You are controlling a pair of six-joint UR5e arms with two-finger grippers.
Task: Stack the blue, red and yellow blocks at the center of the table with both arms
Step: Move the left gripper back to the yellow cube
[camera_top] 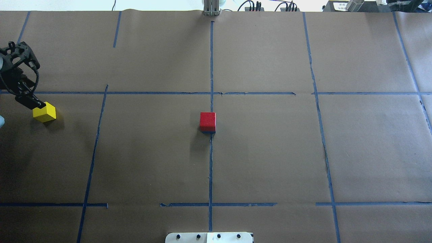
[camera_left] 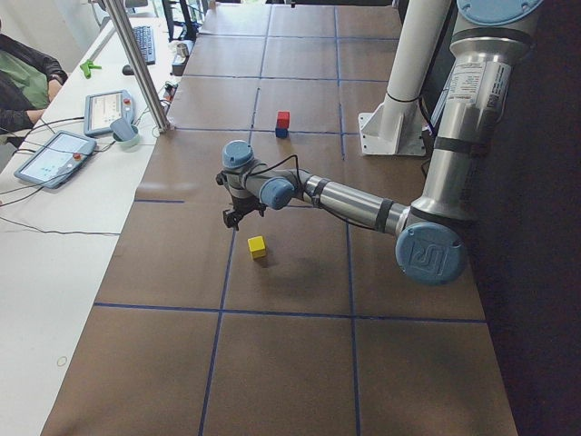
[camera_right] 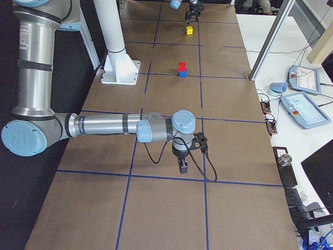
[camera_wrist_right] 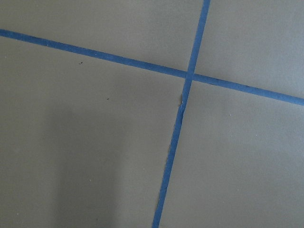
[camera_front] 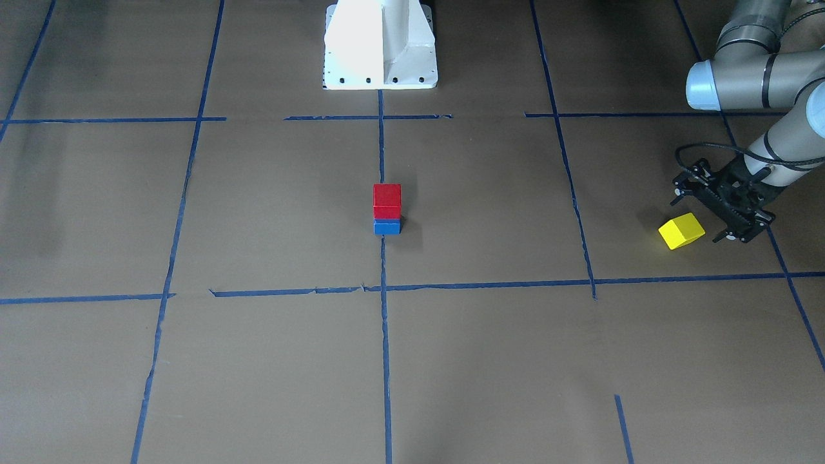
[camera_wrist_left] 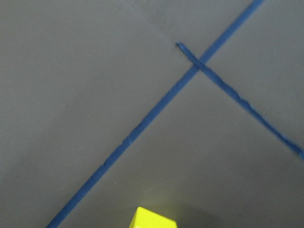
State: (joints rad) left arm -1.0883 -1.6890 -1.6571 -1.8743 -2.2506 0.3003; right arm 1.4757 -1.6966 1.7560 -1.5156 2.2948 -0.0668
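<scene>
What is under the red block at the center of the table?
The red block rests on a blue block. The front-facing view shows the blue block's side; overhead, only a thin blue edge shows. Its top face is covered.

The red block (camera_front: 387,200), blue block (camera_front: 387,227) and yellow block (camera_front: 681,231) were plain-coloured, the surface (camera_front: 258,212) was brown with a grid of blue tape lines (camera_front: 381,148), and the robot base (camera_front: 380,45) was white.
</scene>
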